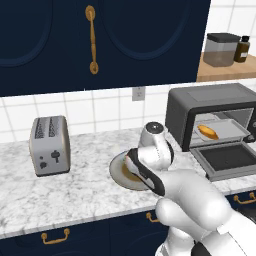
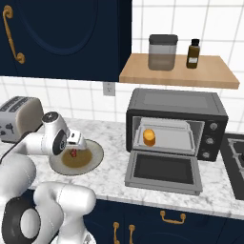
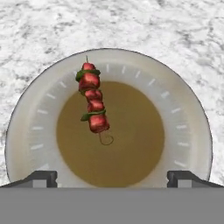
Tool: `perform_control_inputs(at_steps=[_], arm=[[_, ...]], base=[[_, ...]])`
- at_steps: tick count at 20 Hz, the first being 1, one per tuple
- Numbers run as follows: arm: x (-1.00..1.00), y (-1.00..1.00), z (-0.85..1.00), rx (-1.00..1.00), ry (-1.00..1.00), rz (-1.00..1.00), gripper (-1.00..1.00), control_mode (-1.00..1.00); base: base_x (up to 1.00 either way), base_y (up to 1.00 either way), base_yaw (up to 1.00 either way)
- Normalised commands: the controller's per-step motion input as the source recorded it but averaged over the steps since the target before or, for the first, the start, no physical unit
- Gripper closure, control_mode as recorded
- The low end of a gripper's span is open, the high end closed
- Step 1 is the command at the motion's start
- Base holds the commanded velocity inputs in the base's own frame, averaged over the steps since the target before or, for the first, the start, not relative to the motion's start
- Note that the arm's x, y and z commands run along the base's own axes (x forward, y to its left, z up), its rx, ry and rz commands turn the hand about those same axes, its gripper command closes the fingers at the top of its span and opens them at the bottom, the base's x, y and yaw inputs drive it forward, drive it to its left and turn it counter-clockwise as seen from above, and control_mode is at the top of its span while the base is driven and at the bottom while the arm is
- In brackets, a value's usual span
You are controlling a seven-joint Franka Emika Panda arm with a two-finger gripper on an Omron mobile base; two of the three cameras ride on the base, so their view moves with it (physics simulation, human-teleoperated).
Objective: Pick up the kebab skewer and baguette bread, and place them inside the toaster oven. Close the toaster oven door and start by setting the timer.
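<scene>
Above the plate point(image 3: 192, 131), jaws wide, apparently clear of the kebab skewer point(image 3: 92, 103).

Kitchen: marble counter point(image 1: 75, 195), navy cabinets point(image 1: 100, 40), toaster point(image 1: 49, 145), toaster oven point(image 2: 175, 124), probably stovetop point(image 2: 236, 162).

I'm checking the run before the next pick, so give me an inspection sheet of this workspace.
Surface: marble counter, nothing spilled.
Job's things: kebab skewer lies on the plate; baguette bread already on the tray inside the toaster oven; toaster oven door folded down open.
Clutter: silver toaster to the left; jar and brown bottle on the wooden shelf.
Grippers: gripper open, above the plate, holding nothing.
Cables: nothing seen.
Surroundings: navy cabinets, white tiled wall, wall outlet, stove edge at right.
</scene>
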Motion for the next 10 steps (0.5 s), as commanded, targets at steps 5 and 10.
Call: perform_control_inputs(at_steps=[5,10], arm=[[0.33,0.03,-0.09,0.00,0.22,0.15,-1.00,-1.00],[0.00,0.09,-0.58,-0.01,0.01,0.03,-1.00,-1.00]], base=[[0.00,0.00,0.00],[0.00,0.00,0.00]])
